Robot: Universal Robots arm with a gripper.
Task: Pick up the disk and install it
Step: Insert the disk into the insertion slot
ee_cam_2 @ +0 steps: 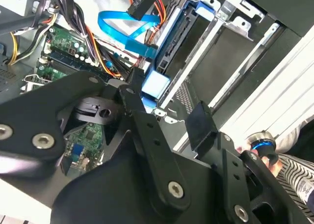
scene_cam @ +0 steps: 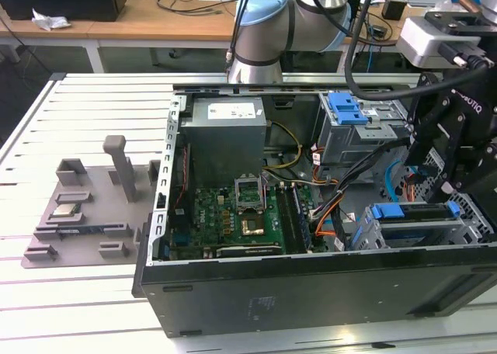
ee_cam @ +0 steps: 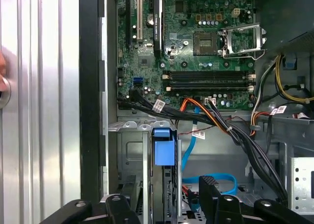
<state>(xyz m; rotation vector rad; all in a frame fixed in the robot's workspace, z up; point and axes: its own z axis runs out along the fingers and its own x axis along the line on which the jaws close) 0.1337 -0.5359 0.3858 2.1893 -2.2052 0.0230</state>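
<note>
Now disk [ee_cam: 163, 184] edge-on in drive cage [ee_cam: 130, 155]

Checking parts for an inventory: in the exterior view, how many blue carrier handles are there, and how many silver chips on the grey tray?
Blue carrier handles: 2
Silver chips on the grey tray: 1
Total: 3

Disk [ee_cam: 164, 184] mostly hidden inside drive cage [ee_cam: 128, 157]; hand [ee_cam: 169, 207] cut off by edge, perhaps open.
</note>
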